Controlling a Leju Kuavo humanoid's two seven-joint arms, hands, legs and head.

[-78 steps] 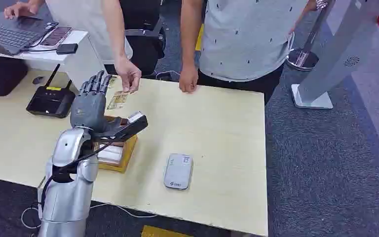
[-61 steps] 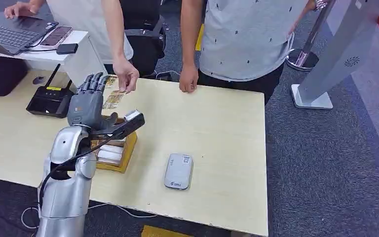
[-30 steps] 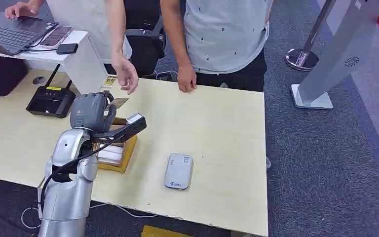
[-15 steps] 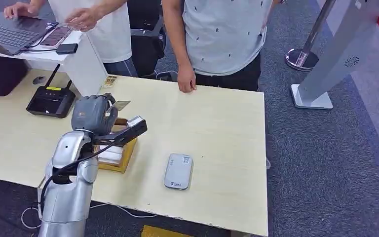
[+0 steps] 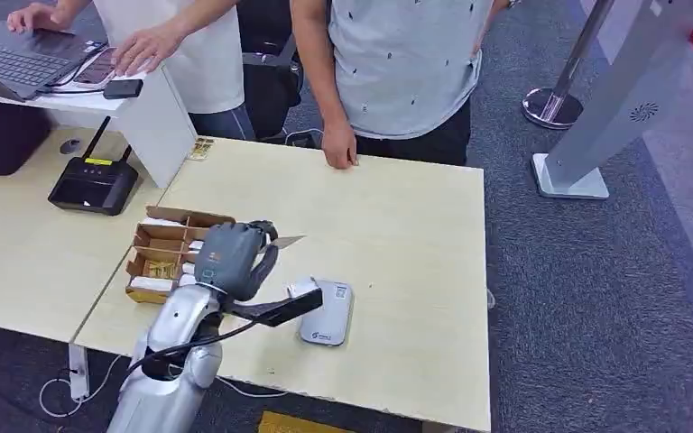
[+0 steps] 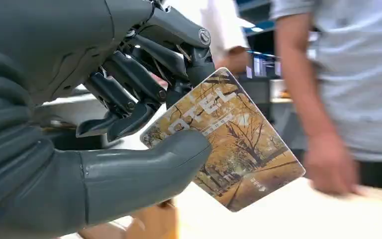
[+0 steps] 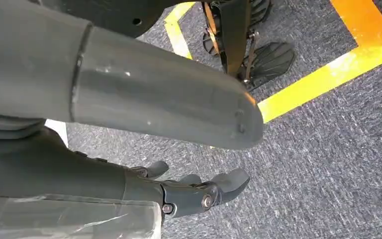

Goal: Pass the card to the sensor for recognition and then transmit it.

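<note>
Fingers [image 6: 194, 67] and thumb of the left hand [image 5: 231, 260] pinch one card [image 5: 286, 242], now carried from the box [image 5: 158, 242] toward one sensor [image 5: 327, 312] at four o'clock; right hand [image 7: 199, 191] hangs, fingers apart.
</note>
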